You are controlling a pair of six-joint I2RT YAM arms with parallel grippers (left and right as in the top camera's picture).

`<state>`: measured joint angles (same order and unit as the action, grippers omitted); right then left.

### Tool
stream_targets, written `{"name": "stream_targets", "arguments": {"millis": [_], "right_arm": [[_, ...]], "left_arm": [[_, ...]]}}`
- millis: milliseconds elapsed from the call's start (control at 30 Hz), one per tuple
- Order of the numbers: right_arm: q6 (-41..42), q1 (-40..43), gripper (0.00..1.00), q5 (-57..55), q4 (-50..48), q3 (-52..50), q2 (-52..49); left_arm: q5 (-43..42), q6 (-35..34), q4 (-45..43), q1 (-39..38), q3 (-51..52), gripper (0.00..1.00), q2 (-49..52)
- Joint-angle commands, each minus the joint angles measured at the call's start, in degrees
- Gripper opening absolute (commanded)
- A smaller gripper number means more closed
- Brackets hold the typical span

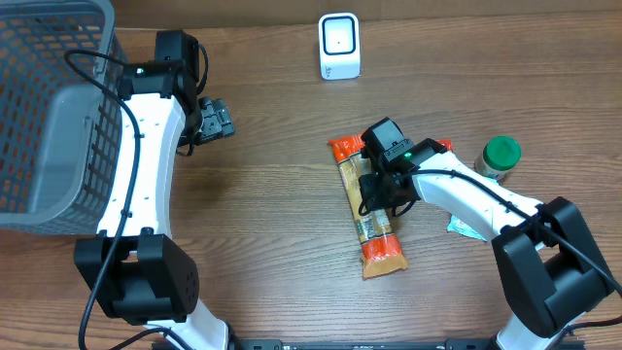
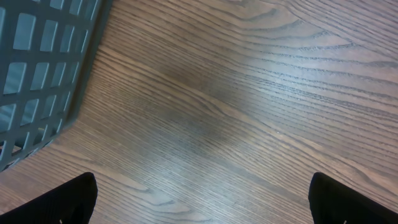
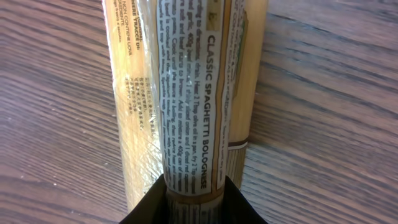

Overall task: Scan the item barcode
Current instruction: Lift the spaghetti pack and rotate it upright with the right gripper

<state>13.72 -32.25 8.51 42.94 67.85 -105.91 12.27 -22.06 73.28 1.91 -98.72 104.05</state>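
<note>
A long packet of spaghetti (image 1: 374, 231) with orange ends lies on the wooden table, right of centre. My right gripper (image 1: 381, 192) sits over its middle. In the right wrist view the packet (image 3: 186, 93) runs up between the black fingers (image 3: 239, 202), which press on both its sides, so my right gripper (image 3: 194, 186) is shut on it. No barcode shows on the printed side facing up. A white scanner (image 1: 339, 46) stands at the back of the table. My left gripper (image 1: 216, 119) hovers open at the left, and its wrist view shows only bare table between the left gripper's (image 2: 202, 202) fingertips.
A grey mesh basket (image 1: 49, 117) fills the left side, and its corner (image 2: 43, 62) shows in the left wrist view. A green-lidded jar (image 1: 500, 157) stands at the right. A small pale packet (image 1: 465, 228) lies partly under the right arm.
</note>
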Motion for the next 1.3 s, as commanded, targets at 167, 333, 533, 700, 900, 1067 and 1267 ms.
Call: {"name": "stream_targets", "arguments": {"millis": [167, 333, 533, 700, 900, 1067, 1267], "right_arm": [[-18.8, -3.21, 0.05, 2.03, 2.78, -0.39, 0.24], [-29.11, -6.08, 0.26, -4.33, 6.38, -0.39, 0.24], [-28.52, -7.39, 0.25, -9.86, 4.42, -0.39, 0.24], [-27.28, -7.39, 0.04, -5.01, 3.39, -0.17, 0.31], [-24.17, -7.39, 0.04, -8.02, 5.77, 2.82, 3.43], [-23.28, -7.41, 0.04, -9.25, 5.92, 3.72, 11.58], [-21.4, -7.39, 0.04, -17.51, 4.92, 3.69, 23.61]], "left_arm": [[0.52, 0.85, -0.07, -0.07, 0.15, 1.0, -0.07], [0.52, 0.85, -0.07, -0.07, 0.15, 1.0, -0.07], [0.52, 0.85, -0.07, -0.07, 0.15, 1.0, -0.07], [0.52, 0.85, -0.07, -0.07, 0.15, 0.99, -0.07], [0.52, 0.85, -0.07, -0.07, 0.15, 1.0, -0.07], [0.52, 0.85, -0.07, -0.07, 0.15, 1.0, -0.09], [0.52, 0.85, -0.07, -0.07, 0.15, 1.0, -0.09]]}}
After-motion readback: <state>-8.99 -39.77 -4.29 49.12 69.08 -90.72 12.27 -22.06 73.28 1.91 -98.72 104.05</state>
